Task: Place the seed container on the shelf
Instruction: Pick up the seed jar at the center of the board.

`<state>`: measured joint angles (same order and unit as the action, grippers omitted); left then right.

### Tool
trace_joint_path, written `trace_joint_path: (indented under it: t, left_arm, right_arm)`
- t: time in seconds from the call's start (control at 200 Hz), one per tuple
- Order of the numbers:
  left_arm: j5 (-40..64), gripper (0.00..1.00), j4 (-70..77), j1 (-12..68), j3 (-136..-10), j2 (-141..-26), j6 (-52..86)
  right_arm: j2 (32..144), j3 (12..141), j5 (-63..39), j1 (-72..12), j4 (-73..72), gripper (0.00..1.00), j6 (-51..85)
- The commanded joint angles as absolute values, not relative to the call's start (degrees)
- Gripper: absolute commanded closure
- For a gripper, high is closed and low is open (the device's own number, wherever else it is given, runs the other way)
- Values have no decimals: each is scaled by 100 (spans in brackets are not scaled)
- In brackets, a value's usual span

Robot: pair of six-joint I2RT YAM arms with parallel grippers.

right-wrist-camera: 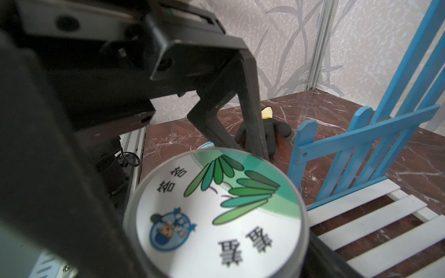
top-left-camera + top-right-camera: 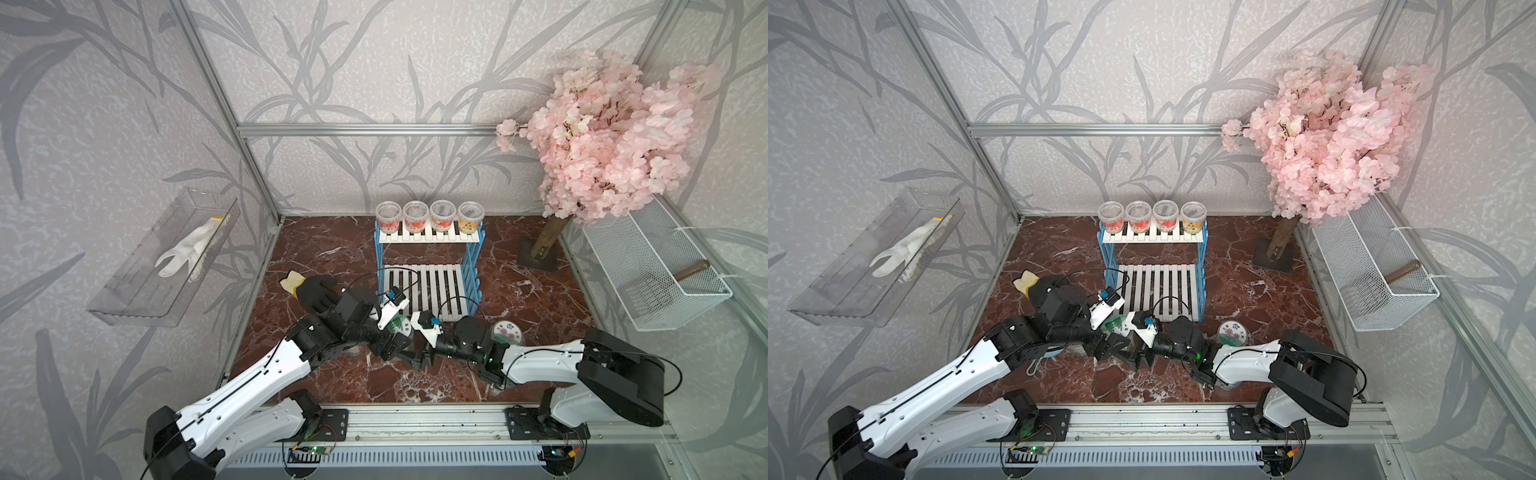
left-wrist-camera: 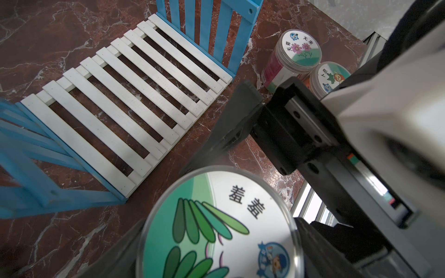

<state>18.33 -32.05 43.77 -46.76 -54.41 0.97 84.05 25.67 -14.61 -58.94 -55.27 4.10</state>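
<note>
**Spotter:** Left to right, what have you got?

**Me:** Black glove (image 2: 318,293) flat on the counter (image 2: 332,245), far left, out of play. Then my left fingers (image 1: 252,115), closed on the seed container (image 3: 216,223); one sits hard against the rim of its leaf-print lid. Jar upright, long axis vertical, lid up. Right fingers (image 3: 228,120) come next, spread wide either side of it and gripping nothing that I can see. Past them a pink-flower jar (image 3: 301,51) and another jar (image 3: 330,78), side by side.

**Spotter:** And the shelf (image 2: 473,270)?

**Me:** Straight ahead of the jar, away from my base. Lower tier (image 3: 120,104) is bare, with its front edge near the lid. Top tier carries four clear cups (image 2: 430,216). The left arm has the jar, so I judge a handover to the right one, then a short carry forward onto the lower slats.

**Spotter:** Blind spots?

**Me:** Jar body hidden under my wrists in both top views. Cannot tell whether its base rests on the counter or hangs clear.
</note>
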Motion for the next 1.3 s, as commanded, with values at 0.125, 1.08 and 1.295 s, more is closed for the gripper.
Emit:
trace_joint_path:
  t: [0.125,1.08,1.295]
  left_arm:
    - [2189,27,-2942,4395,-4584,-5224,0]
    - [-1281,0,-1818,4386,-3410,-3174,2013]
    - [-2038,0,-2151,4373,-3205,-2879,2463]
  right_arm:
    - [8682,2768,-1608,-5895,-5836,5,510]
    - [9728,2570,496,-5853,-7140,20,780]
    - [9948,2902,1331,-5803,-6812,21,784]
